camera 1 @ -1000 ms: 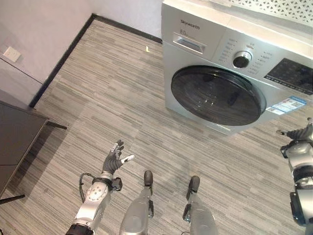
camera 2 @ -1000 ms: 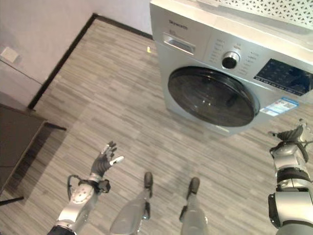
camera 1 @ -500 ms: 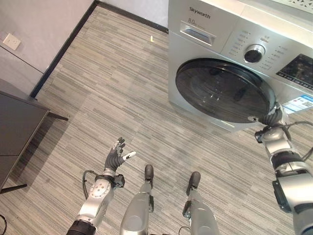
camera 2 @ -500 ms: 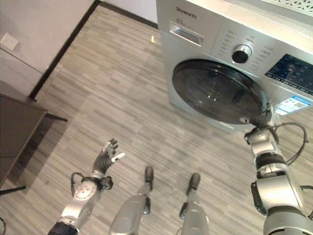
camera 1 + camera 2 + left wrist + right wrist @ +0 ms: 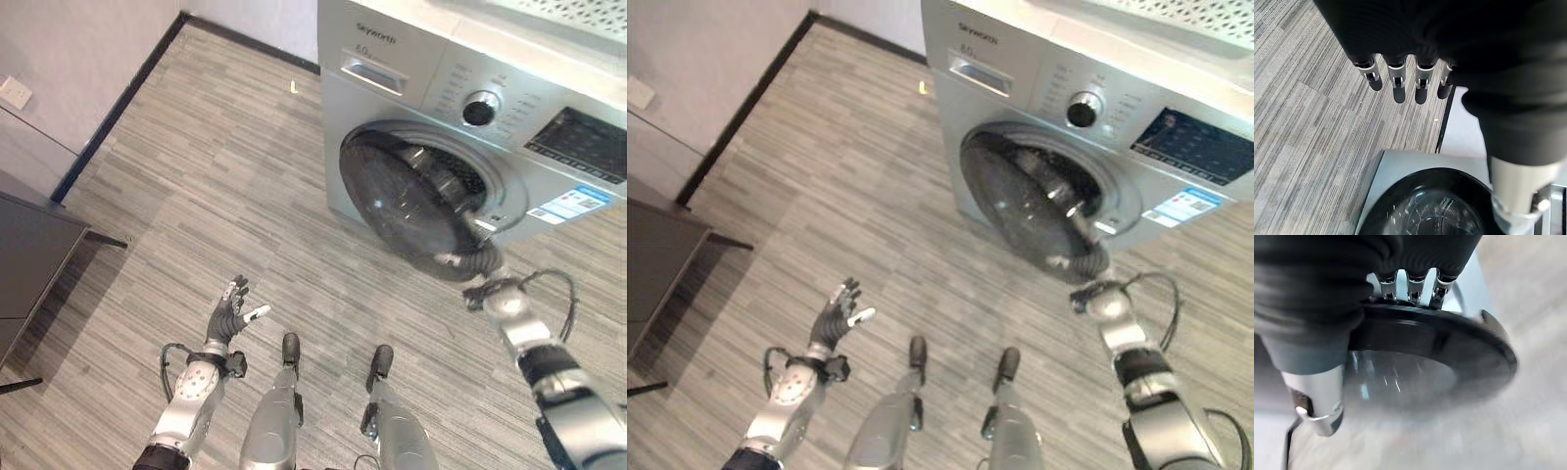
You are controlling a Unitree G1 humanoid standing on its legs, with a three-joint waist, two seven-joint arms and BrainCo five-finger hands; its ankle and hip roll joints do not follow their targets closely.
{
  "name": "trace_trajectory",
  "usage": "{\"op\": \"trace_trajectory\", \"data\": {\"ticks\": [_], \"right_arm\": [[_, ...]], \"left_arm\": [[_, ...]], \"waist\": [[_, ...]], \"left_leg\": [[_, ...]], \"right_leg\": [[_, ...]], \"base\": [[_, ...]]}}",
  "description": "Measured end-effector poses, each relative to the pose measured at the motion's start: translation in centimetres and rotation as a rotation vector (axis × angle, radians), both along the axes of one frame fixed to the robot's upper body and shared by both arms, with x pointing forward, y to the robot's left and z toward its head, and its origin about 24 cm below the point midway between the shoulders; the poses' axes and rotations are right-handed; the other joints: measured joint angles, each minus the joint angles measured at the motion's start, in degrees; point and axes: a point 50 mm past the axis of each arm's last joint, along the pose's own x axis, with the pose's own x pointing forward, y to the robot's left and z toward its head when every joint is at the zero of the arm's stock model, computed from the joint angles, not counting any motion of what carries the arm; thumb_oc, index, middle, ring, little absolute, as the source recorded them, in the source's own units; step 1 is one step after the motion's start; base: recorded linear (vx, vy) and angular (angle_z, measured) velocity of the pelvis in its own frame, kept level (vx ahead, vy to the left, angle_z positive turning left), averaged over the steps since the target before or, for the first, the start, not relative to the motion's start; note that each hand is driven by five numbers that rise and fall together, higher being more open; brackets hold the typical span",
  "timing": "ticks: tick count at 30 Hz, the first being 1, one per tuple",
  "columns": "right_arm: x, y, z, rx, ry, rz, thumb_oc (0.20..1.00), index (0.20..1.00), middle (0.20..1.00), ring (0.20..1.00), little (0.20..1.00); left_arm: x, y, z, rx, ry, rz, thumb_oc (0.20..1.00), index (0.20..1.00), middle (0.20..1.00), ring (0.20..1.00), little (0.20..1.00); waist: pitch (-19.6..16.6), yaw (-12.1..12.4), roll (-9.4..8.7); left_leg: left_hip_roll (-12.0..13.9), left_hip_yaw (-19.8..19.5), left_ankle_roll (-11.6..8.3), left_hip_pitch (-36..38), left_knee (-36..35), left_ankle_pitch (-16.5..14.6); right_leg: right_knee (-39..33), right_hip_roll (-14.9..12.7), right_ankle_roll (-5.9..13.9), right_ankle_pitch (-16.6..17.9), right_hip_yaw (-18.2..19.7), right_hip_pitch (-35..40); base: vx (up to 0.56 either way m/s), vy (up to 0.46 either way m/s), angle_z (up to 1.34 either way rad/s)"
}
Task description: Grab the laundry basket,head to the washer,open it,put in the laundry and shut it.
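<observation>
Silver washer (image 5: 431,88) is standing with its dark round door (image 5: 407,206) partly open. The right hand (image 5: 482,269) is hooking its fingers over the door's edge. The left hand (image 5: 231,315) is hanging open, holding nothing.

Silver-grey front-loading washer (image 5: 431,88) with a dark smoked-glass round door (image 5: 411,211). Grey striped plank floor (image 5: 216,176). Black skirting strip (image 5: 118,108) along the pale grey wall.

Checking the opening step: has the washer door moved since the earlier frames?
Yes. The washer door was flush against the washer front; now it has swung out from it, with the right robot hand at its free edge.
</observation>
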Motion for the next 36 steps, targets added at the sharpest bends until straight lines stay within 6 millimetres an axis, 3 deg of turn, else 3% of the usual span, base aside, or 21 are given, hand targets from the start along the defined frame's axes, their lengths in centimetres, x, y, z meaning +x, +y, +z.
{"op": "trace_trajectory", "data": {"ticks": [5,6,7,9,13,15,17,18,20,22,25,26,28,29,30,31,32,34,36], "right_arm": [[-4.3,5.6,-5.8,0.106,0.245,0.259,1.0,1.0,1.0,1.0,1.0],[-5.4,6.0,-7.4,0.086,0.31,0.267,1.0,1.0,1.0,1.0,1.0],[-5.6,5.5,-7.7,0.055,0.326,0.258,1.0,1.0,1.0,1.0,1.0],[-6.1,3.6,-8.4,-0.024,0.347,0.188,1.0,1.0,1.0,1.0,1.0],[-7.6,1.4,-9.4,-0.082,0.398,0.115,1.0,1.0,1.0,1.0,1.0],[-8.9,1.0,-10.3,-0.105,0.438,0.124,1.0,1.0,1.0,1.0,1.0],[-9.7,1.1,-10.9,-0.108,0.469,0.121,1.0,1.0,1.0,1.0,1.0],[-10.7,0.9,-11.8,-0.114,0.52,0.104,1.0,1.0,1.0,1.0,1.0],[-11.4,1.0,-12.4,-0.132,0.556,0.108,1.0,1.0,1.0,1.0,1.0],[-11.8,1.1,-12.6,-0.136,0.567,0.115,1.0,1.0,1.0,1.0,1.0],[-12.6,0.5,-13.2,-0.145,0.619,0.094,1.0,1.0,1.0,1.0,1.0],[-12.4,0.4,-13.0,-0.152,0.622,0.096,1.0,1.0,1.0,1.0,1.0],[-12.3,0.3,-13.0,-0.17,0.639,0.108,1.0,1.0,1.0,1.0,1.0],[-12.0,0.6,-12.9,-0.166,0.635,0.126,1.0,1.0,1.0,1.0,1.0],[-9.3,2.0,-11.5,-0.176,0.552,0.183,1.0,1.0,1.0,1.0,1.0],[-7.8,2.3,-10.6,-0.179,0.503,0.191,1.0,1.0,1.0,1.0,1.0],[-6.3,2.5,-9.7,-0.187,0.466,0.191,1.0,1.0,1.0,1.0,1.0],[-5.1,2.3,-8.7,-0.199,0.426,0.171,1.0,1.0,1.0,1.0,1.0],[-5.0,1.5,-8.4,-0.202,0.41,0.152,1.0,1.0,1.0,1.0,1.0]], "left_arm": [[-0.6,0.4,-0.5,0.042,0.018,0.021,1.0,1.0,1.0,1.0,1.0],[-0.3,2.5,2.0,0.224,-0.086,0.036,1.0,1.0,1.0,1.0,1.0],[-0.1,3.5,3.4,0.333,-0.141,0.037,1.0,1.0,1.0,1.0,1.0],[0.7,6.6,8.3,0.616,-0.317,0.094,1.0,1.0,1.0,1.0,1.0],[2.6,7.2,16.9,1.118,-0.674,0.128,1.0,1.0,1.0,1.0,1.0],[3.6,5.2,21.9,1.307,-0.926,0.143,1.0,1.0,1.0,1.0,1.0],[3.5,2.7,25.4,1.366,-1.131,0.135,1.0,1.0,1.0,1.0,1.0],[2.7,-0.3,27.8,1.32,-1.329,0.113,1.0,1.0,1.0,1.0,1.0],[1.7,-3.1,28.8,1.222,-1.46,0.043,1.0,1.0,1.0,1.0,1.0],[1.0,-4.8,28.8,1.126,-1.505,-0.061,1.0,1.0,1.0,1.0,1.0],[0.1,-8.6,28.4,0.606,-1.431,-0.406,1.0,1.0,1.0,1.0,1.0],[0.3,-10.3,27.3,0.353,-1.308,-0.617,1.0,1.0,1.0,1.0,1.0],[1.1,-16.3,23.8,-0.092,-0.886,-1.085,1.0,1.0,1.0,1.0,1.0],[0.9,-19.3,21.9,-0.153,-0.695,-1.275,1.0,1.0,1.0,1.0,1.0],[0.8,-23.4,16.9,-0.294,-0.374,-1.396,1.0,1.0,1.0,1.0,1.0],[1.5,-25.2,14.2,-0.365,-0.232,-1.331,1.0,1.0,1.0,1.0,1.0],[1.8,-26.1,11.8,-0.282,-0.112,-1.327,1.0,1.0,1.0,1.0,1.0],[2.0,-25.5,10.0,-0.166,-0.043,-1.336,1.0,1.0,1.0,1.0,1.0],[4.1,-25.3,8.4,-0.006,-0.047,-1.247,1.0,1.0,1.0,1.0,1.0]], "waist": [[-3.1,1.6,3.04],[-3.5,2.3,3.61],[-3.5,2.5,3.47],[-4.2,2.9,2.68],[-4.9,2.8,1.12],[-5.4,2.2,0.04],[-5.4,1.2,-0.68],[-5.5,-0.8,-0.82],[-5.5,-2.4,-0.82],[-5.5,-3.7,-0.81],[-5.6,-4.6,-0.7],[-5.6,-5.0,-0.58],[-5.8,-5.7,-0.38],[-5.8,-6.8,-0.39],[-5.9,-10.2,-0.3],[-5.9,-12.0,-0.26],[-6.0,-13.5,-0.17],[-6.1,-15.1,0.17],[-6.3,-15.1,0.31]], "left_leg": [[0.6,-1.4,-0.2,1.1,0.0,0.1],[0.6,-2.0,-0.19,2.5,0.0,0.1],[0.6,-2.0,-0.17,3.1,0.0,0.1],[0.4,-2.2,-0.11,3.9,0.0,0.0],[0.2,-2.6,-0.11,3.8,-0.3,-0.1],[0.1,-2.7,-0.11,3.7,-0.3,-0.1],[0.0,-2.7,-0.1,3.7,-0.3,-0.1],[-0.3,-2.6,0.01,3.7,-0.3,-0.1],[-0.6,-2.5,0.14,3.8,-0.2,0.1],[-0.6,-2.3,0.08,3.9,0.0,0.2],[-0.8,-2.3,0.1,3.9,0.0,0.2],[-0.9,-2.0,0.2,4.0,0.0,0.1],[-1.4,-1.7,0.51,4.6,0.0,-0.1],[-1.7,-1.6,0.58,4.6,0.0,-0.1],[-2.3,-0.6,0.86,4.4,0.0,-0.7],[-2.6,0.9,1.19,4.2,0.0,-0.7],[-2.6,1.9,1.2,3.6,0.0,-0.7],[-2.2,2.4,1.19,3.3,0.0,-0.8],[-1.7,2.4,1.15,2.4,0.0,-1.5]], "right_leg": [[0.0,0.4,-0.41,-0.2,-0.9,1.7],[0.0,0.4,-0.51,-0.6,-1.8,3.7],[0.0,0.4,-0.59,-0.8,-1.9,4.3],[0.0,0.2,-0.53,-0.9,-1.8,5.1],[0.0,0.1,-0.4,-0.8,-2.0,5.3],[0.0,0.0,-0.42,-0.8,-2.0,5.3],[0.0,-0.1,-0.18,-0.7,-2.0,5.3],[0.0,-0.4,-0.07,-0.7,-2.0,5.3],[0.0,-0.6,-0.02,-0.6,-1.9,5.3],[0.0,-0.6,-0.01,-0.6,-1.9,5.3],[0.0,-0.7,-0.02,-0.6,-2.0,5.4],[0.0,-0.9,0.05,-0.7,-2.0,5.5],[0.0,-1.5,0.42,-0.9,-1.8,5.8],[0.0,-1.6,0.98,-1.2,-1.7,5.7],[0.0,-2.1,1.57,-0.9,-0.1,4.8],[0.0,-2.5,1.58,-0.3,1.4,3.8],[0.0,-2.6,1.31,0.4,2.1,2.6],[0.0,-2.4,1.2,0.5,2.8,1.7],[0.0,-1.9,0.98,-0.2,3.1,0.7]], "base": [[0.06,-0.044,0.13],[0.06,-0.02,0.22],[0.06,-0.018,0.17],[0.02,-0.016,0.01],[0.0,-0.011,0.07],[0.0,-0.003,0.02],[0.0,0.0,0.0],[0.0,0.0,0.0],[0.0,0.0,0.0],[0.0,0.029,-0.03],[0.03,0.065,0.03],[0.04,0.064,-0.01],[0.02,0.028,0.0],[-0.01,0.051,-0.2],[-0.02,0.037,-0.45],[-0.03,0.061,-0.63],[-0.02,0.048,-0.57],[-0.02,0.059,-0.26],[-0.01,0.026,-0.04]]}}
